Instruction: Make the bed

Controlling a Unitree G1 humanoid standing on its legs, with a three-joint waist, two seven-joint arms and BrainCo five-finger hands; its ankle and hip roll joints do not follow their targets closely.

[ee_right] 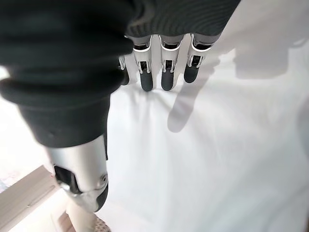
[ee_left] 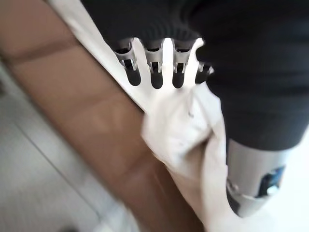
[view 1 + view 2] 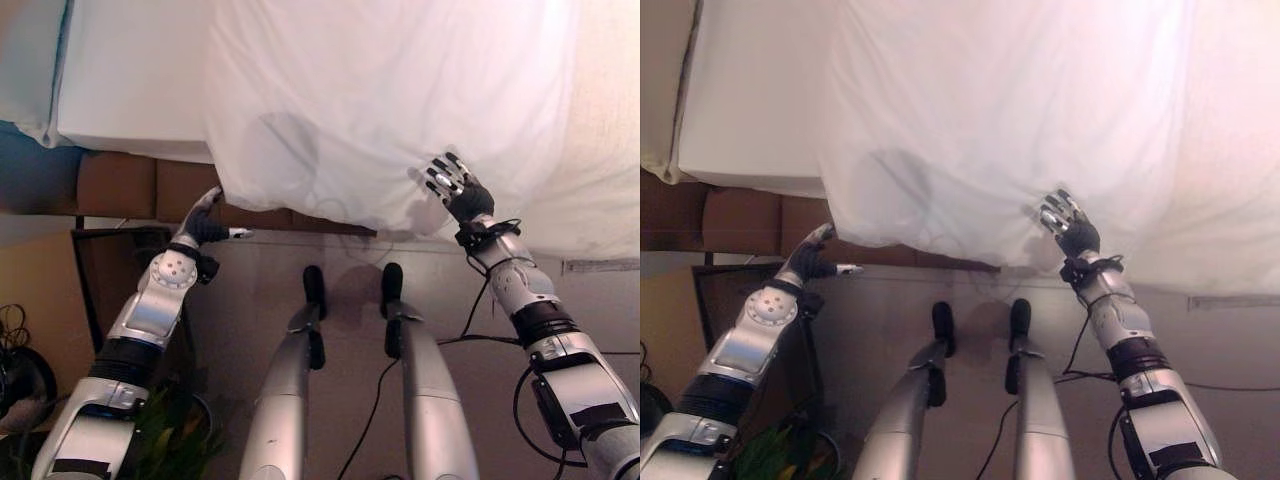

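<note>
- Two hands were at the near edge of the bed.
- The right hand (image 3: 452, 183) lay on the white sheet (image 3: 400, 90) close to its hanging hem, its fingers (image 1: 166, 72) straight and slightly spread, curled round nothing; the wrist view showed smooth cloth past their tips.
- The left hand (image 3: 204, 226) was at the sheet's lower left corner, where the cloth drooped over the side of the bed. In the left wrist view, a bunched fold of the sheet (image 2: 186, 130) sat between the thumb (image 2: 253, 179) and the fingers (image 2: 155, 67), though the fingers looked nearly straight; whether it was truly pinched could not be told.
- The sheet covered most of the mattress (image 3: 120, 80), which was bare to the left, and its edge hung down over the brown bed base (image 3: 130, 185).
- A dark side table (image 3: 110, 270) stood on the floor just below the base, beside the left arm.
- A green plant (image 3: 175, 440) showed at the bottom near that arm.
</note>
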